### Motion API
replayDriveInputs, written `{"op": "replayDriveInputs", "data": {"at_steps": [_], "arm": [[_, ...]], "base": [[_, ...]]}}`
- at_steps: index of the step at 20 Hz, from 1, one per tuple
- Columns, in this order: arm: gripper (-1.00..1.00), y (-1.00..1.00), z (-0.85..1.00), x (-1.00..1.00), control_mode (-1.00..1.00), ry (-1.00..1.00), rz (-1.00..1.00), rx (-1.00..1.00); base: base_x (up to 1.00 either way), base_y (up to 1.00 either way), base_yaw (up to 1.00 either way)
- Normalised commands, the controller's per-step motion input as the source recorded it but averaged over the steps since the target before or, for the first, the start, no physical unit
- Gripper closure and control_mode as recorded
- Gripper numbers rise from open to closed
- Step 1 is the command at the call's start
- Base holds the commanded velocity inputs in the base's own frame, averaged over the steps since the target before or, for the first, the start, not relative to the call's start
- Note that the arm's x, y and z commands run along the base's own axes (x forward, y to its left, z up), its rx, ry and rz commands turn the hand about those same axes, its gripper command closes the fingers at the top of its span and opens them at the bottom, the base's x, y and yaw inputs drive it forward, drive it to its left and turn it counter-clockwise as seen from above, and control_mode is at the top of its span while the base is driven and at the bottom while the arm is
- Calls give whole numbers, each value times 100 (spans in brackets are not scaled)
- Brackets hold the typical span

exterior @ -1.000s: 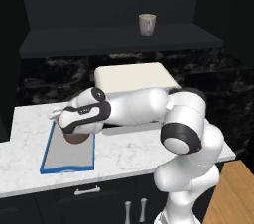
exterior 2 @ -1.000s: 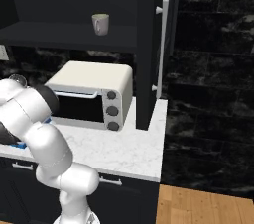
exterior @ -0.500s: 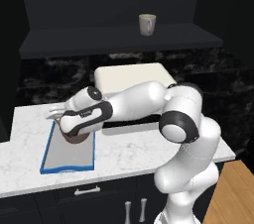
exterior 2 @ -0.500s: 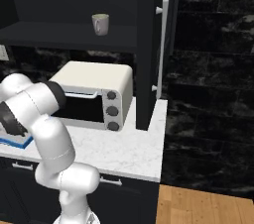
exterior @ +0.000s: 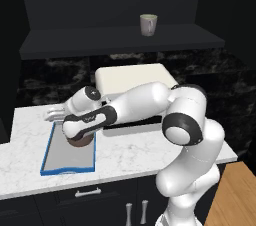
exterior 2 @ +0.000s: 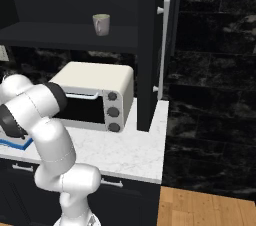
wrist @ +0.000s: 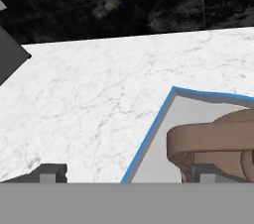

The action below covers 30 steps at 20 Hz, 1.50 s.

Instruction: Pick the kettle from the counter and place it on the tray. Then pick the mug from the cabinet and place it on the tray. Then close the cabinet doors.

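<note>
Sitting on the tray (exterior: 60,162), at its far end, the kettle (exterior: 80,141) is resting low under the white hand, and the gripper (wrist: 126,173) is hanging just above it with its fingers spread wide apart, one tip (wrist: 49,173) over the counter (wrist: 89,109) and the other at the brown hoop handle, so nothing is clamped. The main risk, as I am judging it, is coming from this closeness: if the hand is rising at a slant instead of straight up, a finger could be hooking the handle and dragging or tipping the kettle, maybe pushing it over the blue rim. The kettle is also standing near the tray's corner, so a small push could be enough. The mug (exterior: 148,24) is waiting on the dark shelf of the cabinet (exterior: 120,37), above the toaster oven (exterior 2: 95,95), and the long arm could be brushing the oven top while swinging up there. One cabinet door (exterior 2: 162,45) is standing open beside the oven, and the elbow could be hitting it too.
</note>
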Motion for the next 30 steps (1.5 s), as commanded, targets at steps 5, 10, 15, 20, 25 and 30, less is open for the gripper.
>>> {"op": "replayDriveInputs", "data": {"at_steps": [5,10,15,20,25,30], "arm": [[-100,-31,13,-44,-100,0,-2,0],[-100,-33,44,-47,-100,3,-2,0],[-100,-30,40,-17,-100,16,-6,-20],[-100,-3,0,1,-100,0,-2,-5],[-100,-36,31,-23,-100,0,-4,-4],[-100,-70,97,-29,-100,0,-15,-8]], "base": [[0,0,0],[0,0,0],[0,0,0],[0,0,0],[0,0,0],[0,0,0]]}}
